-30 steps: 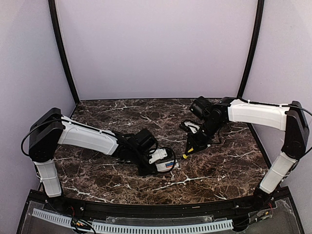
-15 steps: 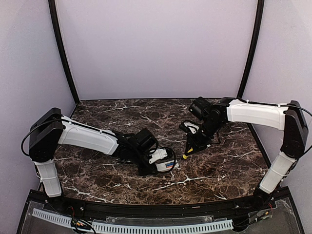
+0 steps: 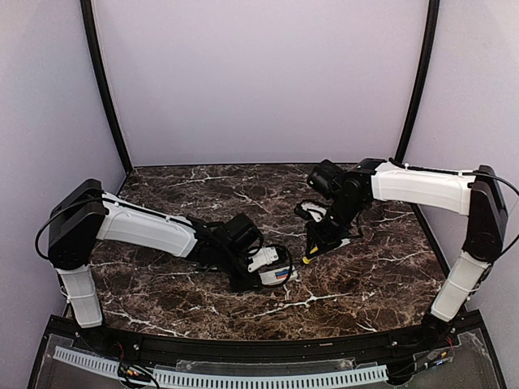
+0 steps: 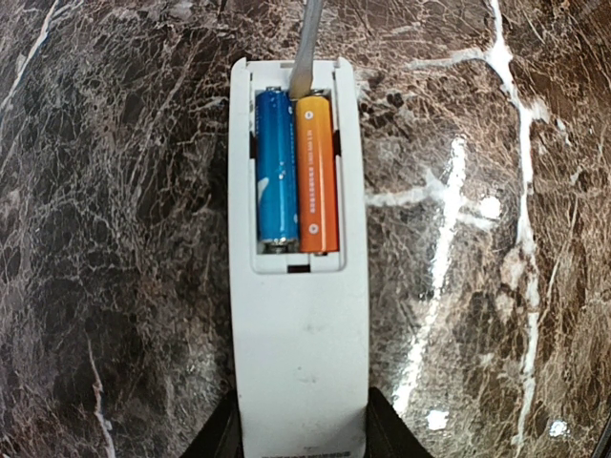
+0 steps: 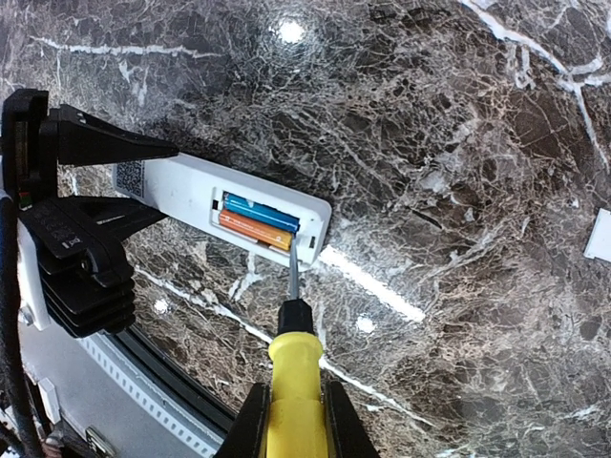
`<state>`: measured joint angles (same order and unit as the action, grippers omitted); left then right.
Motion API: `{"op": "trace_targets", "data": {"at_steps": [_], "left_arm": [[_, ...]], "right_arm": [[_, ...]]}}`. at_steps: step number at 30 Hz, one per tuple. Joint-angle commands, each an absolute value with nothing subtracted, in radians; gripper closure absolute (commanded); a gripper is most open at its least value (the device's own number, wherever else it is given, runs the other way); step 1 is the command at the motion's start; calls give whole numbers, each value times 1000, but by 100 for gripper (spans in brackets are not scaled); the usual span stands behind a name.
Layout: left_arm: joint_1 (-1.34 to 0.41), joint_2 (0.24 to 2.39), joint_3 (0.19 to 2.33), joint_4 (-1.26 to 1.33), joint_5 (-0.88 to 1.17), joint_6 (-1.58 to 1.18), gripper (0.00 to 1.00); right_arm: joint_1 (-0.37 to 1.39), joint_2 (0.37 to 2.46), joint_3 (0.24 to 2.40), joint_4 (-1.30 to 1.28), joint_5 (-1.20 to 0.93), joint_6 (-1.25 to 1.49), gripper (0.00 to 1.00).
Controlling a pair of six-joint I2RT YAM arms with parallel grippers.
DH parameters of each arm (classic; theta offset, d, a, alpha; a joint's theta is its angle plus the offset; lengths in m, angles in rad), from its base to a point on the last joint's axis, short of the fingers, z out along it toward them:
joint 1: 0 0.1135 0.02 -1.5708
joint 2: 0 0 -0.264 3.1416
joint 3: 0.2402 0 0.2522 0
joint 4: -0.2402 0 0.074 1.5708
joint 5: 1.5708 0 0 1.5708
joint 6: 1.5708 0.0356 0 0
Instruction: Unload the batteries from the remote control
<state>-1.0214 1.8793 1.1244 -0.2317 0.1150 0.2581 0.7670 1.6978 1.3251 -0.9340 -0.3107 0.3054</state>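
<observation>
Left wrist view: left gripper [image 4: 304,441] part-closed on butt end of remote control [image 4: 301,343], steadying it on marble table [image 4: 477,286], open bay up for access. Seated side by side toward 12 o'clock: blue battery [image 4: 275,167], orange battery [image 4: 316,172]. Right gripper [image 5: 294,425] clamped on yellow-handled screwdriver [image 5: 293,363], blade entering from 12 o'clock onto orange cell's end (prying, probably). Obstruction: bay end wall. Detached cover [image 5: 600,236] well apart, 3 o'clock in right wrist view.

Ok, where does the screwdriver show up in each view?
Top external: screwdriver right of centre, a bit of yellow handle showing below the right gripper.
Left wrist: only its grey shaft, top centre, tip by the orange battery.
Right wrist: bottom centre, handle in the gripper.
Shared landmark: the remote with its open battery bay.
</observation>
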Motion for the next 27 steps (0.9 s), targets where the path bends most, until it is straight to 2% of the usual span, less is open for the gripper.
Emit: {"op": "trace_targets", "data": {"at_steps": [1, 13, 21, 27], "left_arm": [[-1028, 1875, 1140, -260, 105, 258, 100], [-1028, 1875, 1137, -262, 93, 255, 100], [-1029, 1875, 1132, -252, 87, 256, 100], [-1028, 1872, 1109, -211, 82, 268, 100]], "right_arm": [[804, 1742, 1370, -1001, -282, 274, 100], [854, 1775, 1401, -1030, -370, 245, 100], [848, 1754, 1316, -922, -489, 217, 100], [770, 1695, 1193, -799, -638, 200, 100]]}}
